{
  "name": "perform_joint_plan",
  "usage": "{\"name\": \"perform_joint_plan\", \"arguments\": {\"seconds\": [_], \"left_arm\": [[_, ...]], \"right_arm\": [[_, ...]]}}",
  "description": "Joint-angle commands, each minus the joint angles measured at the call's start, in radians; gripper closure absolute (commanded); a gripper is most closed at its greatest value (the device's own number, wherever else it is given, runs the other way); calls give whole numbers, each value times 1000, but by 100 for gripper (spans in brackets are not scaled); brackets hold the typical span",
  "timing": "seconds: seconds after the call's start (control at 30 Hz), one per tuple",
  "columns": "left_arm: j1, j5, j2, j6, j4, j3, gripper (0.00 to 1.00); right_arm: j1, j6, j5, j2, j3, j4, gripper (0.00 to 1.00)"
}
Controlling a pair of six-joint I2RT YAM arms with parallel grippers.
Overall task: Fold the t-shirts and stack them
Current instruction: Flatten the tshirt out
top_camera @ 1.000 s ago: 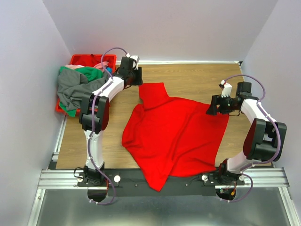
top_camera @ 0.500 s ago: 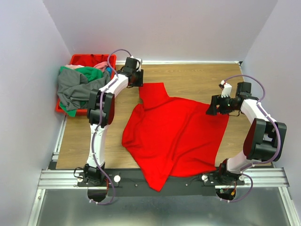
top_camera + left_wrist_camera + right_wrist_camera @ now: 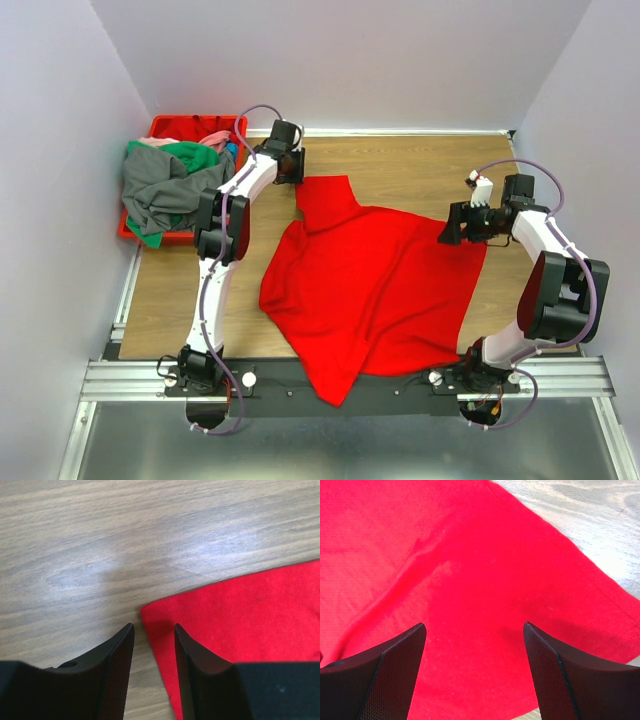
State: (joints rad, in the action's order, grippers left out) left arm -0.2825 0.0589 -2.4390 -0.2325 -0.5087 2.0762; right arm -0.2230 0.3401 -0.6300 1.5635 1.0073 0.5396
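Note:
A bright red t-shirt lies spread on the wooden table, one sleeve pointing to the far left. My left gripper sits low at that sleeve's far corner. In the left wrist view the left gripper is open with a narrow gap, and the edge of the red cloth runs between the fingers. My right gripper hovers at the shirt's right edge. The right wrist view shows the right gripper wide open over red cloth, holding nothing. More t-shirts, grey, green and pink, are heaped at the far left.
A red plastic crate stands in the far left corner under the heap of shirts, which spills over its front. Bare wood lies behind the red shirt. Walls close in on the left, back and right. The shirt's lower tip hangs over the near rail.
The left arm's elbow has swung right and further onto the table, while its gripper stayed by the sleeve corner. The right arm and the shirt have not moved.

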Motion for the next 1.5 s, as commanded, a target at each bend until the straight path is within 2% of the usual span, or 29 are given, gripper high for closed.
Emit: {"name": "perform_joint_plan", "arguments": {"seconds": [0.0,0.27,0.4,0.47,0.57,0.63,0.83,0.97,1.17,1.33,1.47], "left_arm": [[5,-16,-40,2,-51,51,57],[6,4,-74,2,-73,93,65],[5,15,-72,4,-74,93,73],[2,22,-65,9,-71,93,78],[2,48,-40,19,-60,91,94],[0,55,-20,24,-42,85,100],[3,24,133,29,84,-42,100],[3,1,283,22,194,-221,100],[6,-16,414,21,300,-395,100],[6,16,426,19,309,-412,100],[6,25,442,24,305,-407,100]], "right_arm": [[-6,-4,-25,-8,-13,-10,15],[-7,-4,-20,-11,-13,-10,15],[-7,-4,-20,-11,-13,-10,15],[-7,-4,-19,-11,-13,-9,15],[-7,-3,-14,-10,-15,-10,15],[-9,-3,-11,-10,-15,-10,15],[-30,-9,10,-6,-18,-12,15],[-62,-15,24,-2,-16,-12,15],[-102,-29,68,32,-1,-21,15],[-104,-55,96,98,31,-23,17],[-107,-72,188,139,53,-35,20]]}}
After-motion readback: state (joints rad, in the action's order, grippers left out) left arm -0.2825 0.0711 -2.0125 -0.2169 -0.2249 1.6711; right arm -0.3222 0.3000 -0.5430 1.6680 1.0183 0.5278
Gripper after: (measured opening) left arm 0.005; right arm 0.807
